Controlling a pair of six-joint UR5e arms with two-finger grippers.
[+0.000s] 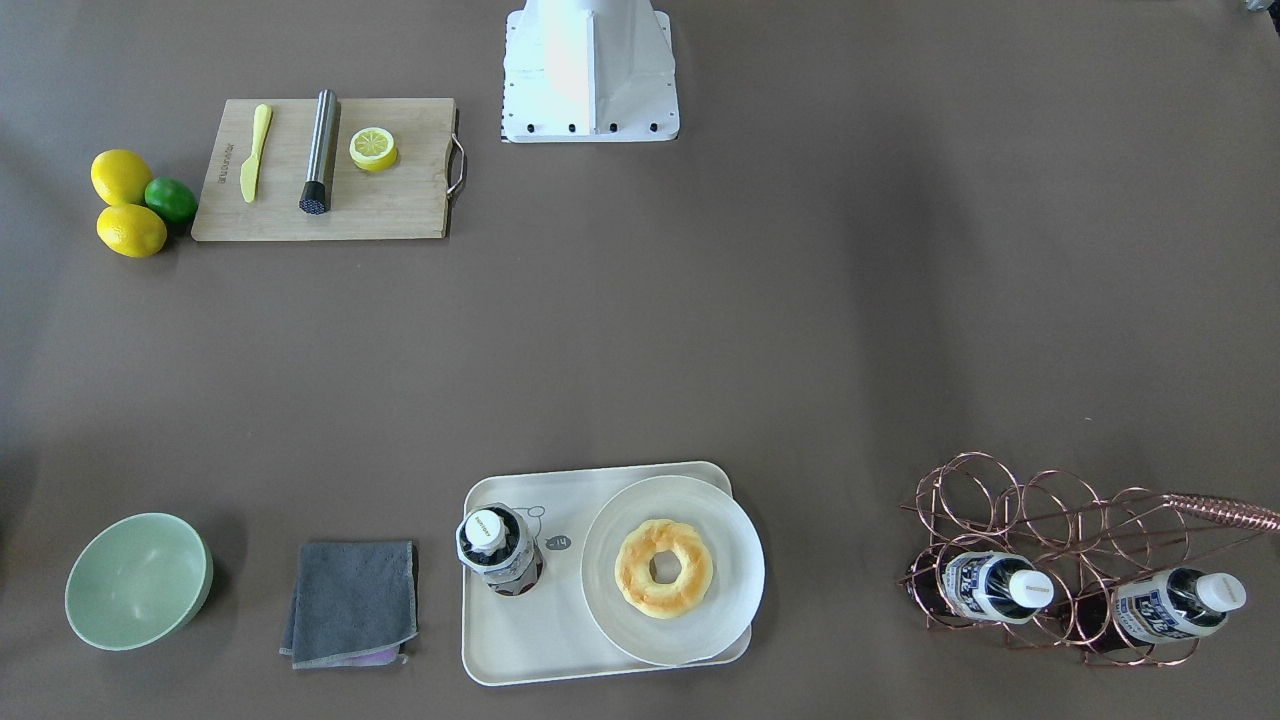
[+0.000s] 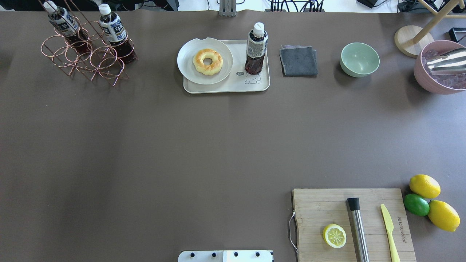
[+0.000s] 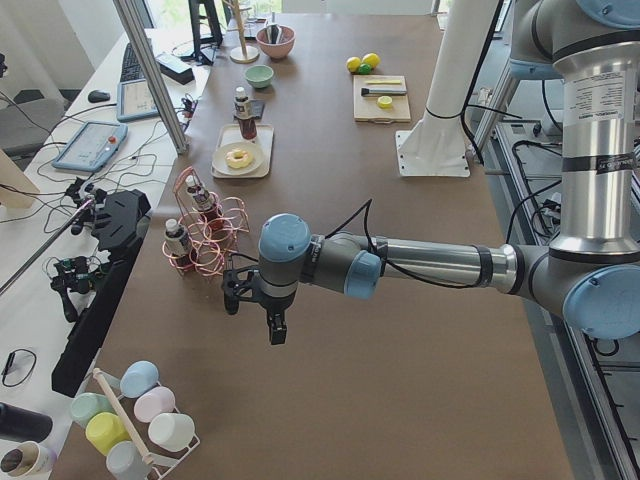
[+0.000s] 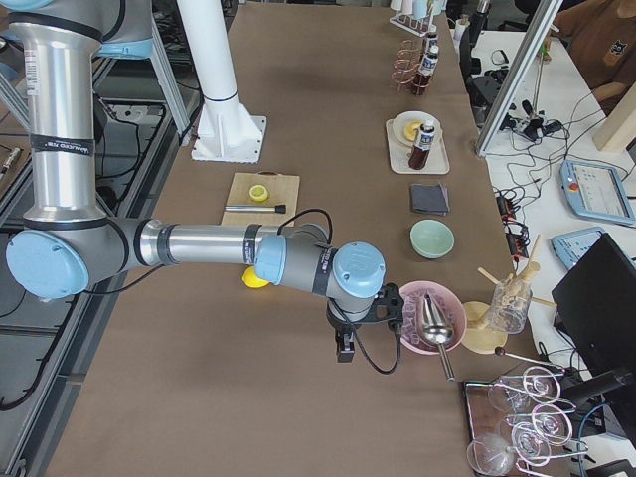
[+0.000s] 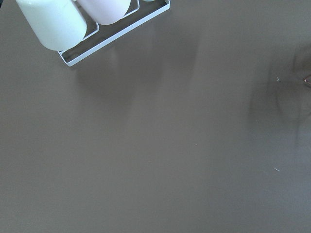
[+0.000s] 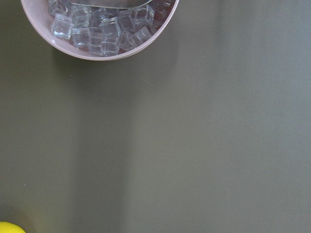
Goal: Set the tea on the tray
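Seen upright on tray [image 2: 225, 88], just beside plate [image 2: 186, 69]: tea [image 2: 256, 47]. Likely light yet sloshy, slick, slightly squeezable; best gripped round the middle. Cannot tell open or closed for left fingers [image 3: 277, 330] or right fingers [image 4: 344, 350], both hovering over counter [image 2: 182, 145], well apart from tea.

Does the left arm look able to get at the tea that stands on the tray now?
Probably yes. The left hand hangs over bare table, the tea stands upright on the tray with its cap free, and only the copper rack stands near the path.
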